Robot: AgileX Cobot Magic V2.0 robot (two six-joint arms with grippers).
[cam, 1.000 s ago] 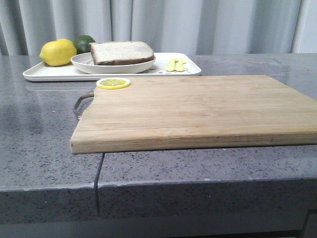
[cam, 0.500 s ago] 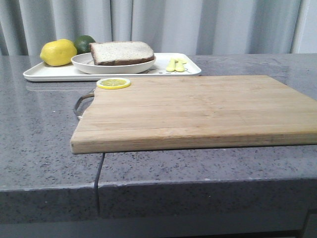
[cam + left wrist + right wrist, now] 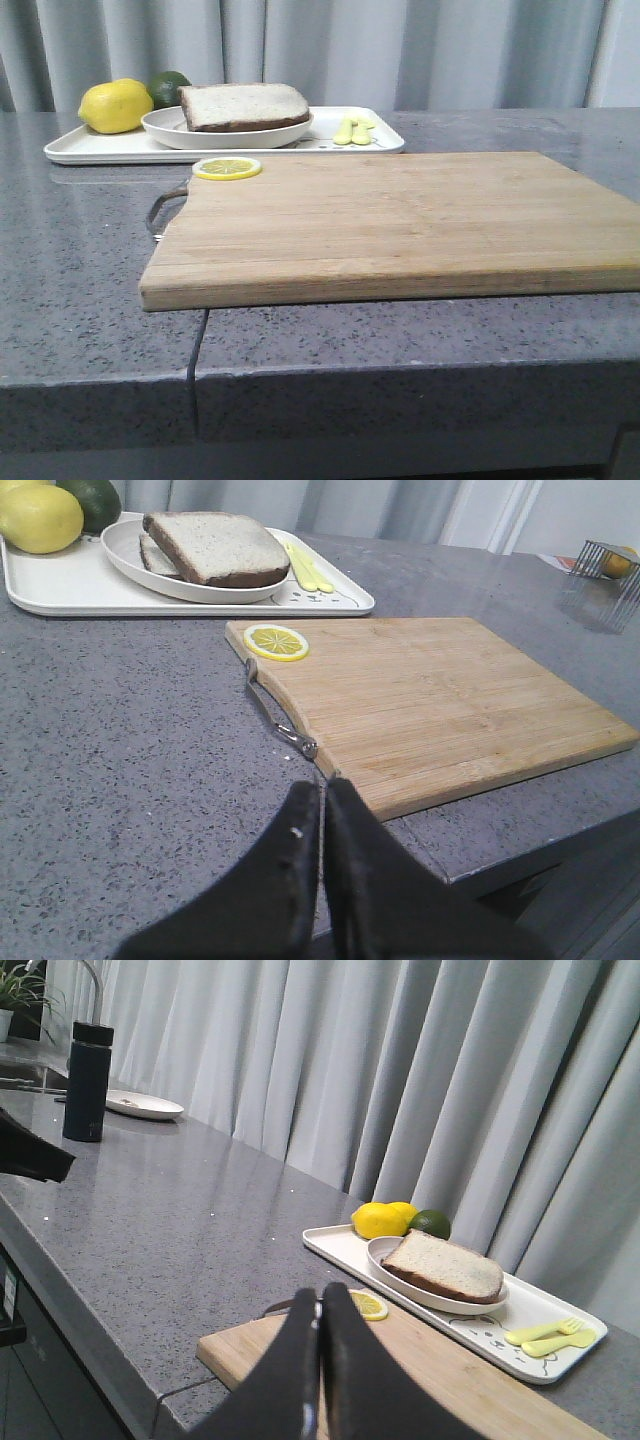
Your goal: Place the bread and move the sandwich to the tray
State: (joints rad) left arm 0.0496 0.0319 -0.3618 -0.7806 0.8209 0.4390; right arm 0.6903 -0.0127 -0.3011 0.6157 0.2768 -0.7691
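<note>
The sandwich (image 3: 245,105), white bread with a dark crust, lies on a round white plate (image 3: 165,128) that stands on the white tray (image 3: 90,147) at the back left. It also shows in the left wrist view (image 3: 215,548) and the right wrist view (image 3: 443,1266). No egg shows. No separate loose bread slice is in view. My left gripper (image 3: 322,792) is shut and empty, above the counter near the cutting board's front corner. My right gripper (image 3: 321,1295) is shut and empty, above the board's near end. Neither gripper shows in the front view.
A tan wooden cutting board (image 3: 400,220) with a metal handle (image 3: 162,205) and a lemon slice (image 3: 227,168) fills the middle. A lemon (image 3: 115,106), a lime (image 3: 168,88) and yellow cutlery (image 3: 355,131) lie on the tray. A dark bottle (image 3: 86,1082) and a plate (image 3: 145,1106) stand far off.
The whole front view has shifted very slightly to the left. Nothing on the counter has moved relative to the rest.
</note>
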